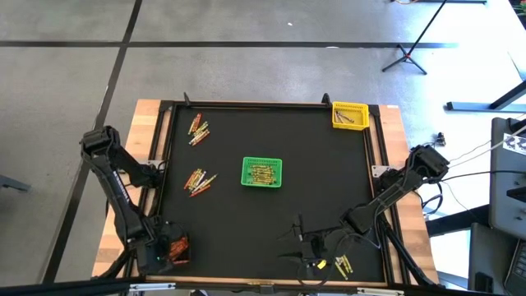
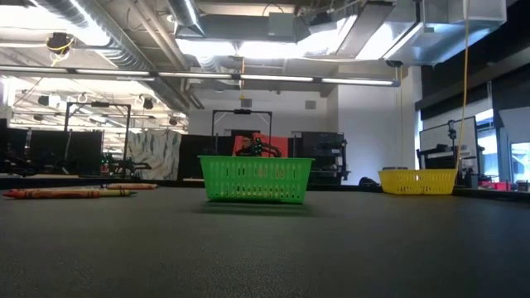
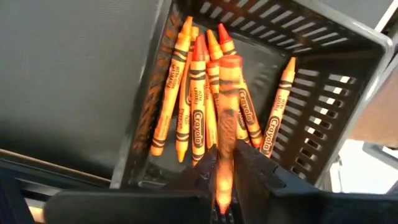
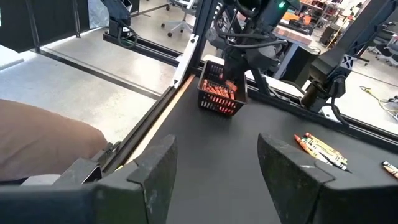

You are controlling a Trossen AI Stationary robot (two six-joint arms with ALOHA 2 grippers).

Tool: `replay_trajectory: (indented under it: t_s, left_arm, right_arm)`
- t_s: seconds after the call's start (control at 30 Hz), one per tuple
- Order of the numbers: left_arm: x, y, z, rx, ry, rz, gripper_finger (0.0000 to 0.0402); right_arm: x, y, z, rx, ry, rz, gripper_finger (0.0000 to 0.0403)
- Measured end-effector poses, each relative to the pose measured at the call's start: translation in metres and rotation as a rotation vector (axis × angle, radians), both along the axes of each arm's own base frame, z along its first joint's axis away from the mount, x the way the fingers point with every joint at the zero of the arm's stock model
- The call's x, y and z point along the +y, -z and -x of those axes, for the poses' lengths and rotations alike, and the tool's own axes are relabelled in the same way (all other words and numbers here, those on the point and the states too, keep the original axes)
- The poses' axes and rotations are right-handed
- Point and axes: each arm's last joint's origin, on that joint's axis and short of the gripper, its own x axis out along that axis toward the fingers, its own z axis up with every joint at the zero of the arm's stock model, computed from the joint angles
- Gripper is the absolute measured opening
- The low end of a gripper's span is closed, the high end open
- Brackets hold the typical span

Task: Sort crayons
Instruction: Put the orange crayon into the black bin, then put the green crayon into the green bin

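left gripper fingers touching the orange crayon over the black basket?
Touching. In the left wrist view the orange crayon stands between the left gripper fingers, both dark pads against its sides with no gap, above the black basket.

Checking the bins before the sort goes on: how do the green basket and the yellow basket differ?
Colour: the green basket is green mesh, the yellow basket yellow. Place: the green basket sits mid-table, the yellow basket in the far right corner. Contents: the green basket holds a full layer of crayons, the yellow basket only a few greyish sticks. Both are small, upright, rectangular mesh baskets.
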Motion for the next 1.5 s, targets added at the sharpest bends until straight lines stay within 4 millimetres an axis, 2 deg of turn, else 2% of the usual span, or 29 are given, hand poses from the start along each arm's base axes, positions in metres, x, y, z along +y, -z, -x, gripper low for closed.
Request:
replay_trajectory:
  t_s: [0.3,0.5,0.77,0.93,1.1,1.27,1.4,1.5]
  left_arm:
    - [0.000,0.000,-0.002,0.019,0.027,0.021,0.0090]
    - [-0.008,-0.020,-0.015,-0.248,0.144,-0.049,0.0088]
    - [-0.024,-0.053,-0.047,-0.749,0.233,-0.118,0.0088]
    - [-0.023,-0.062,-0.067,-0.934,0.308,-0.213,0.0088]
    - [-0.014,-0.060,-0.083,-1.013,0.344,-0.317,0.0088]
    - [-0.007,-0.059,-0.093,-1.035,0.341,-0.375,0.0088]
    - [-0.007,-0.053,-0.099,-1.028,0.355,-0.398,0.0088]
    - [-0.007,-0.049,-0.102,-1.017,0.360,-0.403,0.0088]
  right_arm:
    - [0.000,0.000,0.000,0.000,0.000,0.000,0.0221]
    - [-0.001,0.002,0.003,0.056,0.024,-0.053,0.0221]
    - [-0.008,0.003,0.039,0.554,0.191,-0.276,0.0221]
    - [-0.005,0.013,0.063,0.887,0.306,-0.446,0.0221]
    - [0.003,0.022,0.094,1.171,0.528,-0.579,0.0221]
    - [0.010,0.027,0.121,1.297,0.741,-0.635,0.0221]
    - [0.020,0.036,0.129,1.315,0.803,-0.644,0.0221]
    - [0.025,0.047,0.128,1.349,0.840,-0.636,0.0221]
